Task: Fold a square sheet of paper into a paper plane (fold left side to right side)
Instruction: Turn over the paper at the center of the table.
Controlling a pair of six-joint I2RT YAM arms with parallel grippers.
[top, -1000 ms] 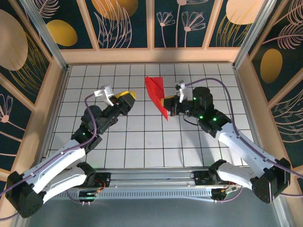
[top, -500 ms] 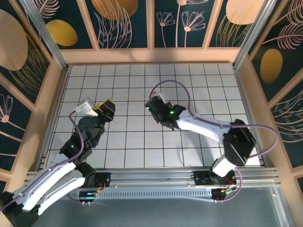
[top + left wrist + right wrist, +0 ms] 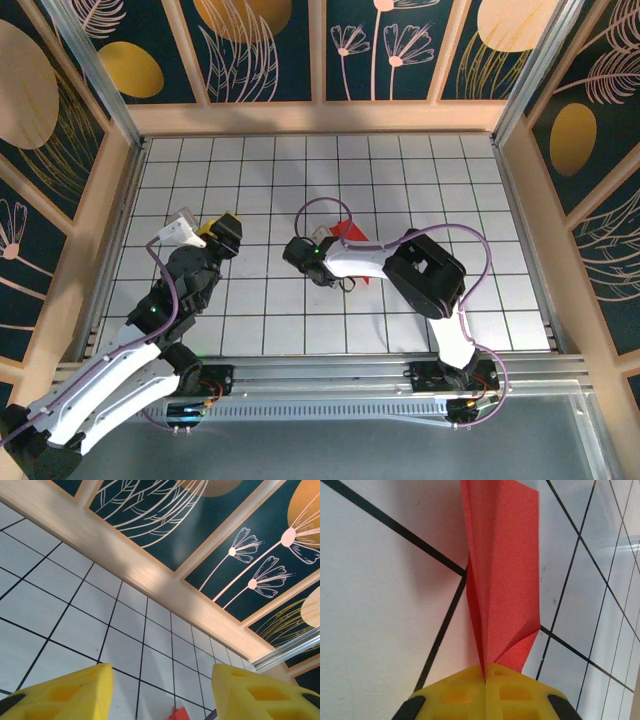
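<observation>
Pinching one end of the paper plane (image 3: 502, 555) between shut yellow pads (image 3: 455, 695), your right tool (image 3: 485, 677) has come down within the last second low over mid-surface, carrying the red dart along. Seen from above, the paper plane (image 3: 345, 229) peeks out beside the right arm (image 3: 420, 275). Your left tool (image 3: 160, 682) hangs parted and empty, drawn back leftward. The dart looks fully folded, so I judge little remains beyond laying it on the white grid surface (image 3: 420, 170) and releasing.

Bright red paper plane (image 3: 502, 570), a white worktop (image 3: 260, 310) gridded in black — yellow jaws, dark teal walls (image 3: 265, 60) patterned with gold leaves
</observation>
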